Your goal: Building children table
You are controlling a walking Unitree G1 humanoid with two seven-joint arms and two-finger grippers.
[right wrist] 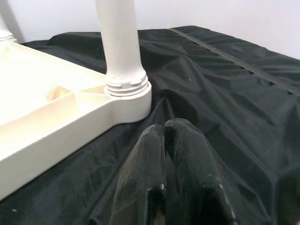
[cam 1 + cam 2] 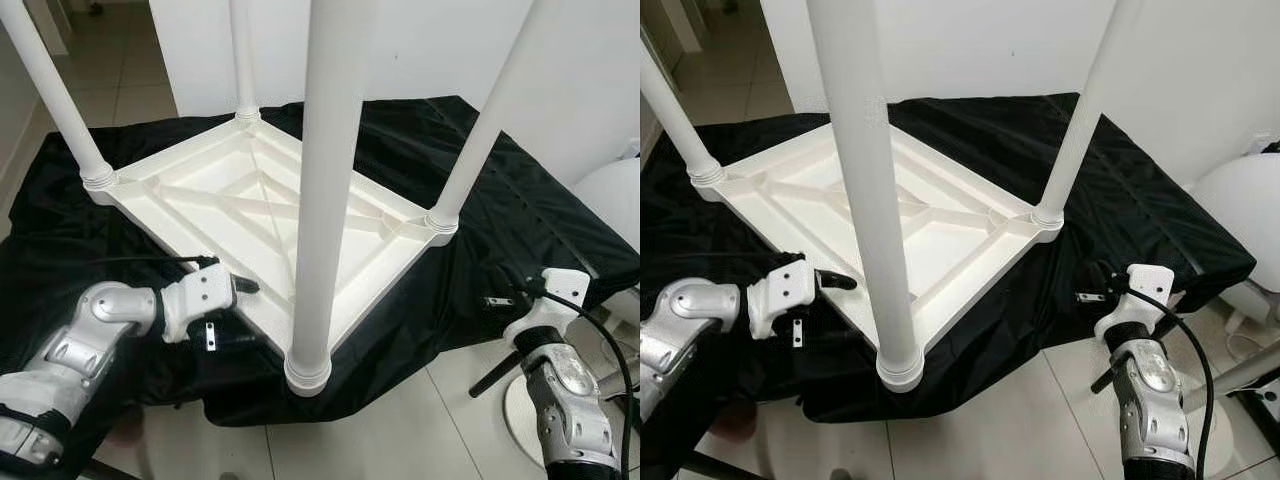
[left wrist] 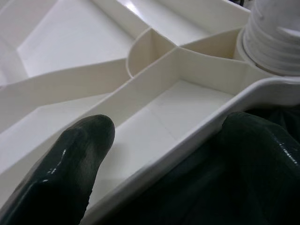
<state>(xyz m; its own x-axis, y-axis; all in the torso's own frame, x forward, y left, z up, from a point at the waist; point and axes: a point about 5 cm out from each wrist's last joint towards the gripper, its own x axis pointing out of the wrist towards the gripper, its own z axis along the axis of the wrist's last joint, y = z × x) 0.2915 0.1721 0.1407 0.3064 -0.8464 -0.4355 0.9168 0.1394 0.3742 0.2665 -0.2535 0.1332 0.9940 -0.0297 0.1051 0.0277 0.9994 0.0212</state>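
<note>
A white plastic children's table (image 2: pixel 250 210) lies upside down on a black cloth (image 2: pixel 480 200), its four white legs pointing up. The nearest leg (image 2: pixel 325 200) rises right in front of me. My left gripper (image 2: pixel 245 290) is at the near left rim; in the left wrist view its fingers (image 3: pixel 70 159) are apart, one over the ribbed underside and one over the cloth, with the rim (image 3: pixel 187 145) between them. My right gripper (image 1: pixel 164 129) is shut and empty, low over the cloth a little short of the right corner leg (image 1: pixel 119 42).
The cloth hangs over the edge of a low platform onto a tiled floor (image 2: pixel 400 440). A white rounded object (image 2: pixel 615 200) stands at the far right, a white wall (image 2: pixel 420 50) behind. A black cable (image 2: pixel 600 330) runs along my right forearm.
</note>
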